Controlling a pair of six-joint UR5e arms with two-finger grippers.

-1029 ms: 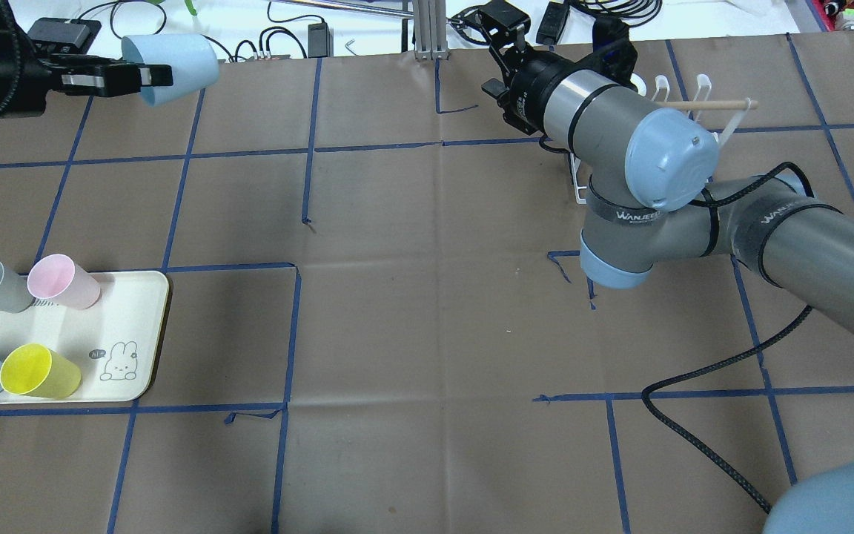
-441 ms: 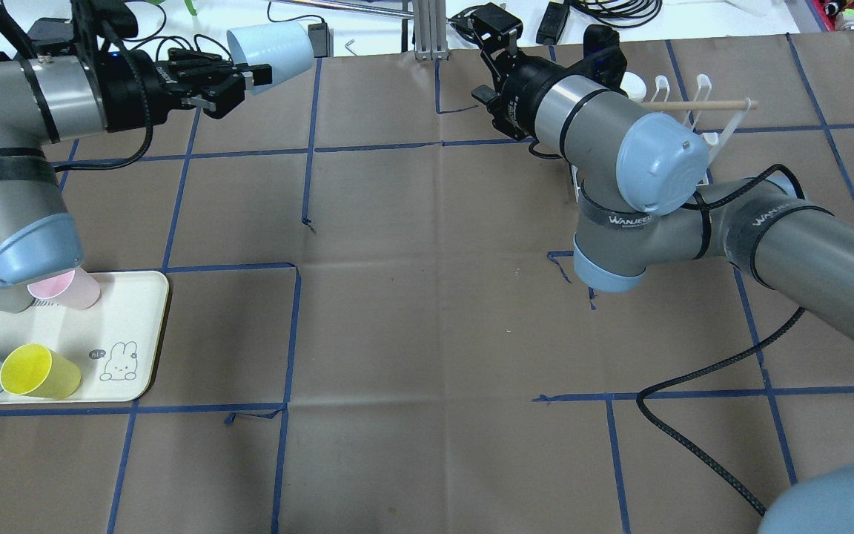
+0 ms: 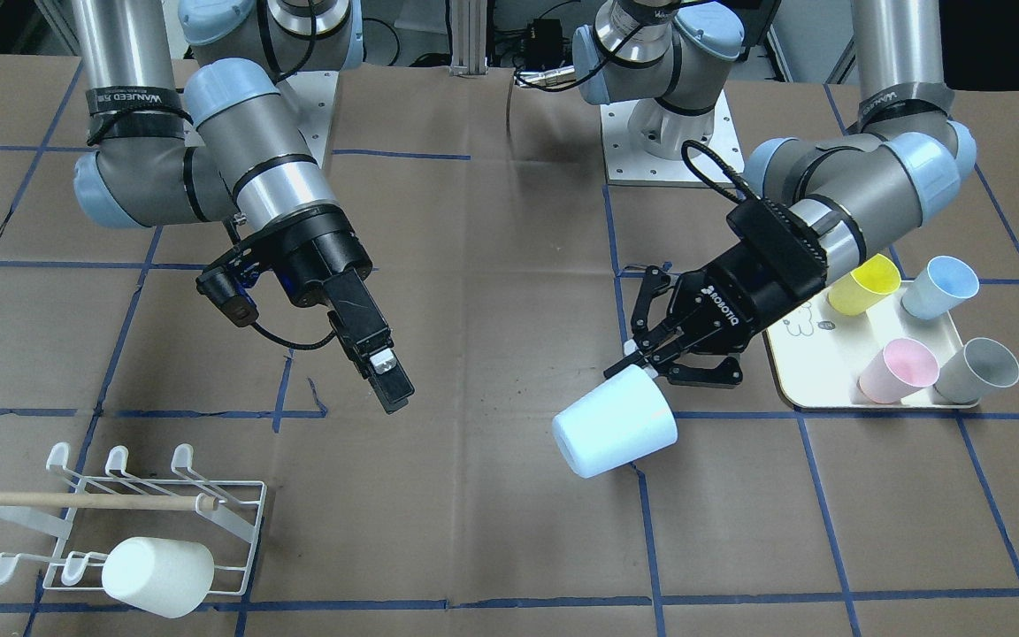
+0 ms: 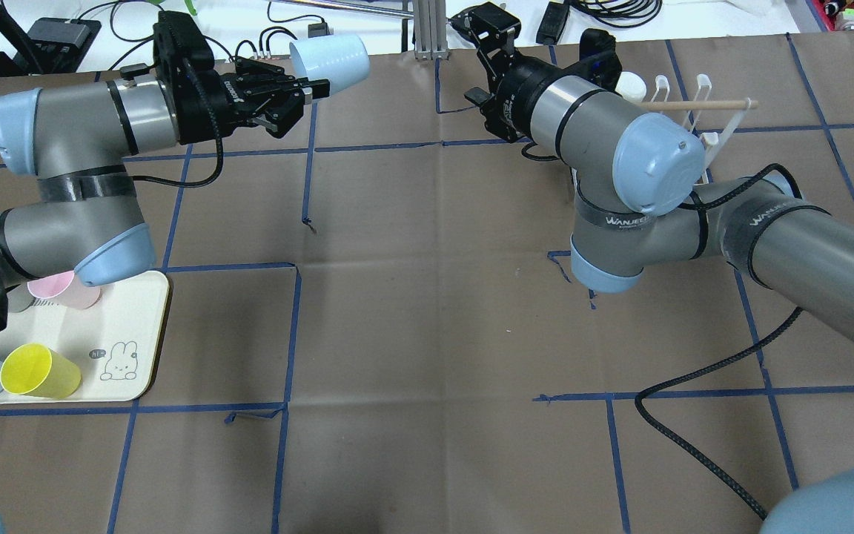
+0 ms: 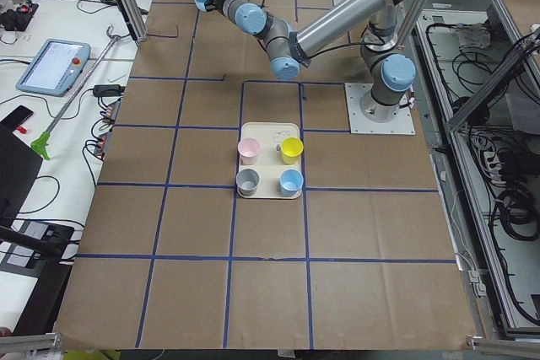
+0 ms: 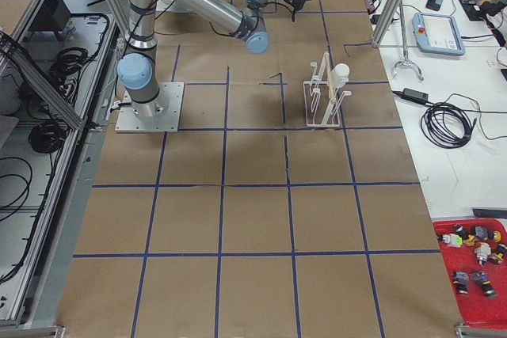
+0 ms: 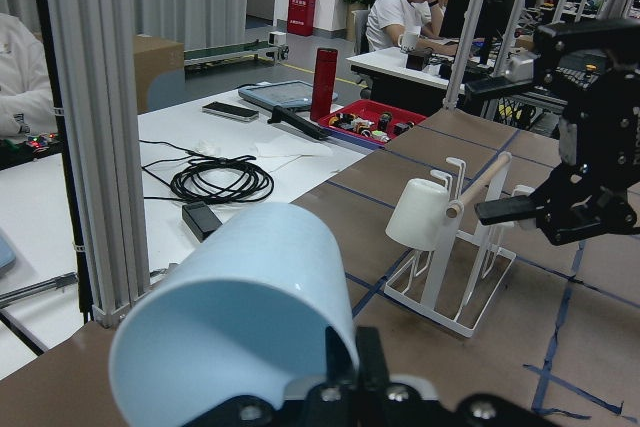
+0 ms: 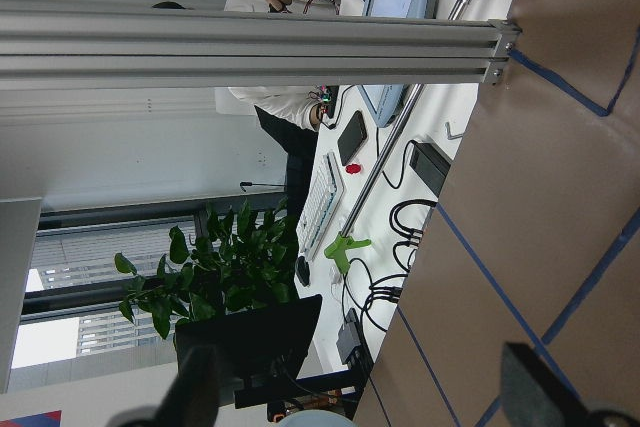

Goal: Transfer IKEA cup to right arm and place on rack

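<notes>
From the front-facing camera, the left gripper (image 3: 651,363) was clamped on one end of the light-blue cup (image 3: 616,432). The cup hung sideways in the air above the table (image 3: 492,531), well away from the cream tray (image 3: 815,389) that held a yellow, a blue, a pink and a grey cup. The right gripper (image 3: 393,394) pointed down and toward the held cup, with a clear gap between them. The rack (image 3: 147,522) stood near the table's far edge, on the robot's right, well apart from the held cup, with a white cup (image 3: 157,577) hung on one prong and a wooden dowel (image 3: 85,501) across it. From overhead, the held cup was near the table's far edge, left of centre, and the right arm (image 4: 597,126) hid part of the rack. In the exterior left view the tray sat mid-table and the held cup was far off at the top. In the exterior right view the rack stood near the table's edge with the white cup on it. The left wrist camera showed a finger pressed on the cup's wall, with the rack and right gripper beyond. The right wrist camera showed that gripper's fingers (image 8: 195,392) wide apart with nothing between them.
</notes>
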